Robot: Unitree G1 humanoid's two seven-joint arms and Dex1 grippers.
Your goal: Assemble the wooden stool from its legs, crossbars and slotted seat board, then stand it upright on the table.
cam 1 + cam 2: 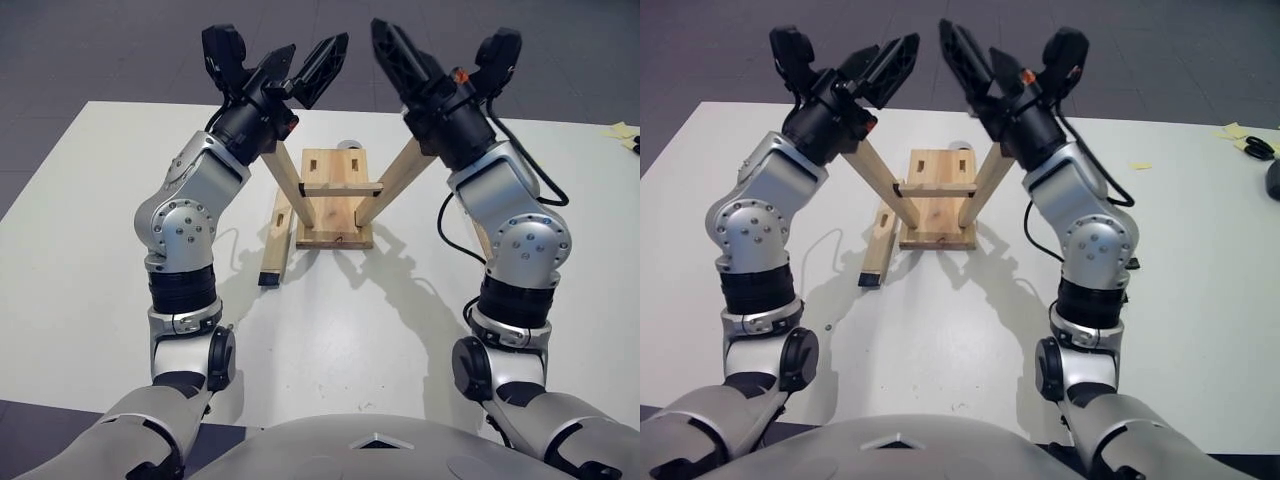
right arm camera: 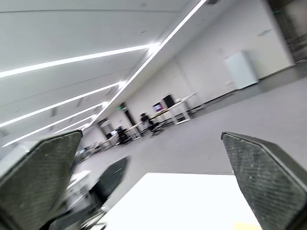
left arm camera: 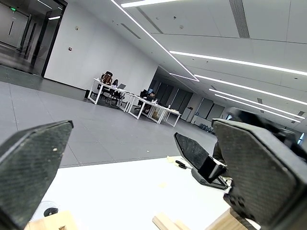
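The partly built wooden stool lies upside down mid-table: its slotted seat board (image 1: 333, 237) rests flat, and two legs (image 1: 291, 187) (image 1: 399, 176) slant up and outward from it, joined by a crossbar (image 1: 340, 188). One loose leg (image 1: 276, 240) with a dark end lies flat just left of the seat. My left gripper (image 1: 308, 62) hangs open in the air above the left leg's top, holding nothing. My right gripper (image 1: 975, 58) hangs open above the right leg's top, also holding nothing. The fingers (image 3: 33, 167) (image 2: 268, 177) stand wide apart in both wrist views.
The white table (image 1: 100, 250) has free room in front of and to both sides of the stool. A small round grey object (image 1: 350, 143) sits just behind the seat board. Yellow notes (image 1: 1238, 133) and a dark object (image 1: 1273, 180) lie near the far right edge.
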